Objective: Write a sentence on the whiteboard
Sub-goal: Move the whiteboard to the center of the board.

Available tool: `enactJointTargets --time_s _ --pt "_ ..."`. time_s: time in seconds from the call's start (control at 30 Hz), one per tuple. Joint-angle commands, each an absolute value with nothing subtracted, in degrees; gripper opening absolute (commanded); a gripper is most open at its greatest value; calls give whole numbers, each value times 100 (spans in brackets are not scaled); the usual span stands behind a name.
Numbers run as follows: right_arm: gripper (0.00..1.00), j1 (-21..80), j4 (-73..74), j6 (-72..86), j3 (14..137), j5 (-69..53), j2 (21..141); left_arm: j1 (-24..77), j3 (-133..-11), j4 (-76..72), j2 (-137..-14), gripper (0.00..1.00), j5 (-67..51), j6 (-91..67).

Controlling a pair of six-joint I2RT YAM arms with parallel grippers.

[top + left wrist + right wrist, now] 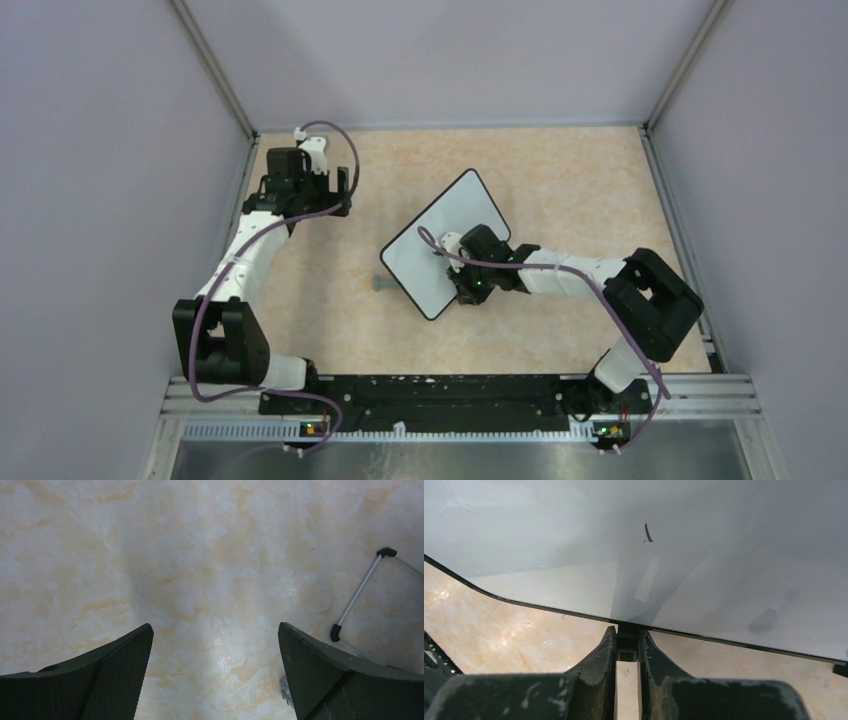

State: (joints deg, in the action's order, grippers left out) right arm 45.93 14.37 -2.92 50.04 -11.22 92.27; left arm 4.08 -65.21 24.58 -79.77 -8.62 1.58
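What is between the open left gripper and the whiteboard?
Nothing visible. Only bare beige marbled tabletop lies between the open left gripper and the flat white whiteboard with a thin black rim. A small grey object lies nearer the arms, off that path.

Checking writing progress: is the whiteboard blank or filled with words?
Almost blank: the whiteboard carries just one short black stroke, seen in the right wrist view; no words are visible.

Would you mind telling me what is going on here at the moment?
The right gripper is shut on the edge of the whiteboard on the table. The board shows only one short black stroke, so the sentence is not written yet. The left gripper hangs open, well apart from the board.
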Motion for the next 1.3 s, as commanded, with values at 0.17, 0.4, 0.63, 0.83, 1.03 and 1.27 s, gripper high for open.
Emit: enactJointTargets --time_s 0.17,0.4,0.63,0.83,1.03,1.27 --pt "68 5059 1547 -382 4907 -1995 8935 171 -6763 2534 -8142 99 -1363 18" --pt "70 4908 2132 -1000 5147 -1755 8227 172 -6730 2540 -8123 99 -1650 22" --pt "63 3580 2427 -1359 5158 -1181 7814 171 -6640 2449 -7985 99 -1682 21" --pt "58 2981 2309 -1493 5448 -419 8400 167 -6613 2404 -7954 99 -1663 18" --pt "57 2979 2165 -1541 5735 -285 8935 172 -6626 2432 -7913 99 -1616 18" --pt "47 2980 2071 -1570 5943 -458 9258 169 -6566 2411 -7869 99 -1542 17"
